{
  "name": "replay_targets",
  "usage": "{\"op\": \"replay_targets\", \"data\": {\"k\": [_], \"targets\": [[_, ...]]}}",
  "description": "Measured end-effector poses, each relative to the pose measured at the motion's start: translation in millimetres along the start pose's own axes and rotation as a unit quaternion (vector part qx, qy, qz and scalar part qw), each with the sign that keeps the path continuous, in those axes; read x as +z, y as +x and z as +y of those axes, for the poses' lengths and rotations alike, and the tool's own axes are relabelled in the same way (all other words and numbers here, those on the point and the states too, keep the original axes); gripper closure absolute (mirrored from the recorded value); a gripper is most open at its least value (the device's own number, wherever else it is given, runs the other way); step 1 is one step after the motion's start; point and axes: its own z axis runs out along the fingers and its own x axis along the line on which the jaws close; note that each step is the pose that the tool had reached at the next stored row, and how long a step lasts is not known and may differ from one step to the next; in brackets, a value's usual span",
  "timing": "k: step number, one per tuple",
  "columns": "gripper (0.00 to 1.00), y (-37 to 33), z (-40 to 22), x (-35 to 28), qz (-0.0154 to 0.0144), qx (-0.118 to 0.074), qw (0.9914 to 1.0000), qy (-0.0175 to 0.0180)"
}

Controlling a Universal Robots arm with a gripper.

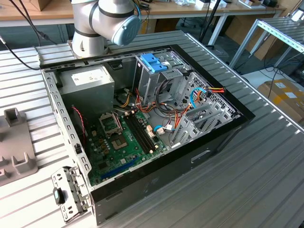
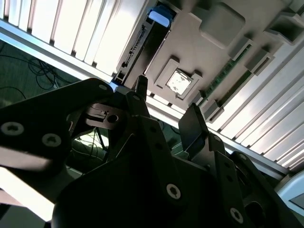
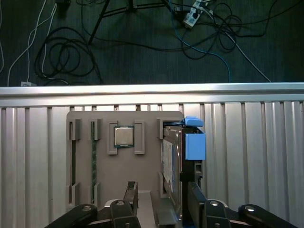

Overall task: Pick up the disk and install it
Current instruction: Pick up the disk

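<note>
Well, closest in, the gripper (image 3: 162, 203) hangs over the grey tray (image 3: 149, 166) with its jaws released. The two dark fingers (image 3: 195, 202) are about half open, and the disk (image 3: 172, 161) runs between them, touched by neither as far as I can judge. It stands on its thin edge in the tray's end slot, its light blue carrier (image 3: 194, 145) on the outward face, at the tray edge farthest from the memory stick (image 3: 93, 159). Here's the worry: the jaws don't look centred on it. One finger sits just beside the carrier while the other hangs well apart, above the tray's bare middle. A squeeze from this stance could shove the disk sideways against the slot wall, or catch a finger on a tray rib. A thin drive held on edge may also twist in the grip, and the plastic carrier could flex. Further along the tray, the processor chip (image 3: 124, 136) lies flat in its pocket between the disk and the memory slots. Beyond that come the slatted table (image 3: 247, 156), its edge rail (image 3: 152, 90) and loose cables (image 3: 61, 61) on the floor. In the exterior view the open computer case (image 1: 61, 118) waits on the table, with its darker blue latch (image 1: 154, 61) towards the far wall and the arm's base (image 1: 104, 23) behind it.
</note>
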Motion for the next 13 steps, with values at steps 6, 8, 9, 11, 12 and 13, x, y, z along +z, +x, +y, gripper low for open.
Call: {"op": "replay_targets", "data": {"k": [6, 8, 9, 11, 12, 13], "targets": [[0.46, -3.3, 0.2, 0.5, 0.0000, 0.000, 1.00000, -0.0001], [0.46, -4.0, 0.3, 0.6, 0.0000, 0.000, 1.00000, -0.0001], [0.46, -4.3, 0.3, 0.7, 0.0000, 0.000, 1.00000, -0.0002], [0.46, -4.9, 0.3, 0.9, -0.0001, 0.000, 1.00000, -0.0001], [0.46, -5.2, 0.3, 0.9, -0.0001, 0.000, 1.00000, -0.0001], [0.46, -5.7, 0.3, 1.1, -0.0001, 0.000, 1.00000, -0.0001]]}}
